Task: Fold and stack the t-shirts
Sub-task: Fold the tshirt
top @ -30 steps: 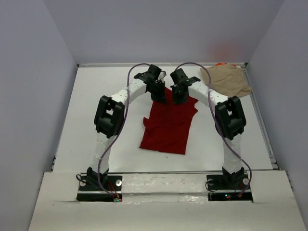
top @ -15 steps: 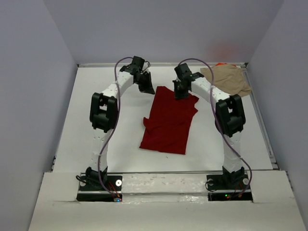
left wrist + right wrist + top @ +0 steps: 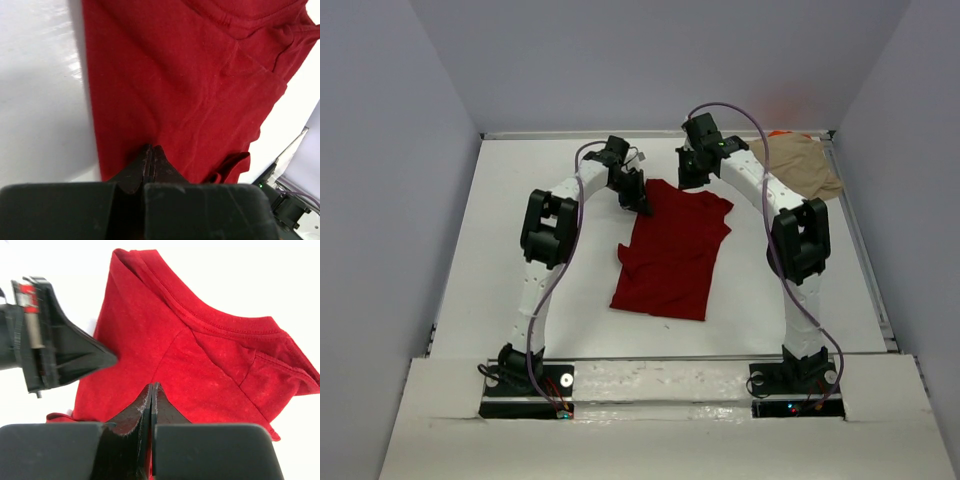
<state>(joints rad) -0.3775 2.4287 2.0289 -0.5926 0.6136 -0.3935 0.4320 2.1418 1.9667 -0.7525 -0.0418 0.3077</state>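
The dark red t-shirt lies flat on the white table, partly folded, its collar end at the far side. It takes up much of the left wrist view and the right wrist view. My left gripper is shut and empty, its tip over the shirt's far left corner. My right gripper is shut and empty, raised above the shirt's far edge. The tan t-shirt lies crumpled at the far right corner, with a sliver of orange fabric behind it.
The white table is walled by grey panels on three sides. My left gripper's body shows at the left of the right wrist view, close to the right gripper. The arm bases stand at the near edge.
The right gripper left the red shirt's far edge. The left swung out to the left and came back to the shirt's far left corner. The right rose and drew back toward the far wall.
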